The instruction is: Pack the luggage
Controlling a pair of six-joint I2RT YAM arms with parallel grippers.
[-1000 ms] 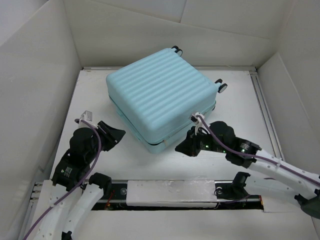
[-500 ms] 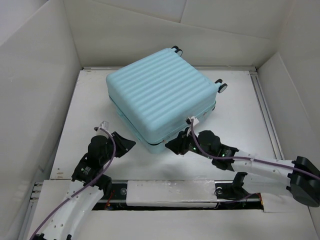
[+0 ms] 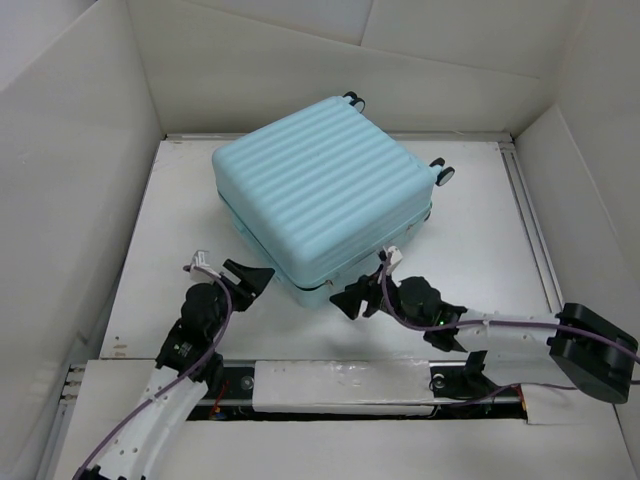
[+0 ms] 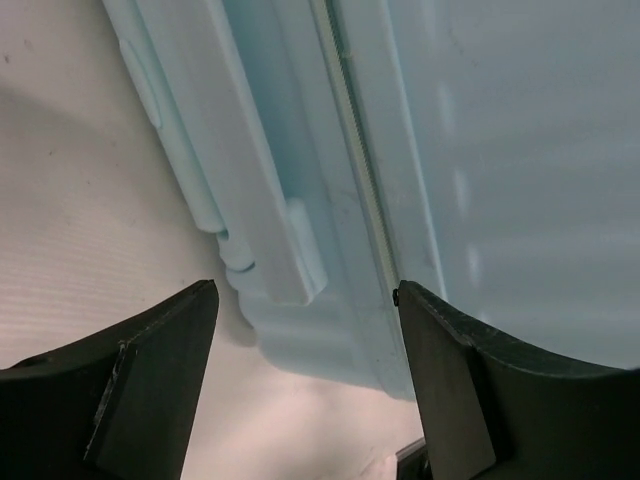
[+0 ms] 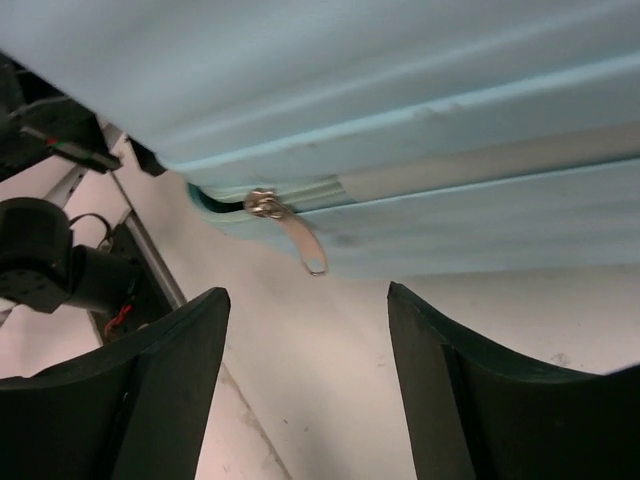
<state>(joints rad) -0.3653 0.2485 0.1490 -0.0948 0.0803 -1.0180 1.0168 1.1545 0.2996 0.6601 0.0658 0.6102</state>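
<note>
The luggage [image 3: 320, 185] is a pale aqua ribbed suitcase lying flat with its lid down in the middle of the table, one corner toward the arms. My left gripper [image 3: 250, 279] is open just left of that near corner, and in its wrist view the corner, a moulded handle [image 4: 270, 240] and the zip seam [image 4: 355, 170] show between the fingers [image 4: 150, 380]. My right gripper [image 3: 348, 300] is open just right of the corner, holding nothing. Ahead of its fingers [image 5: 470, 400] a metal zip pull [image 5: 297, 236] hangs from the seam of the luggage [image 5: 420, 120].
Black-and-white caster wheels [image 3: 442, 172] stick out at the suitcase's far side. White walls [image 3: 70, 180] enclose the table on three sides. A metal rail [image 3: 330, 385] with the arm bases runs along the near edge.
Both grippers have moved inward to the suitcase's near corner from either side, and both have opened wider. The suitcase has not moved.
</note>
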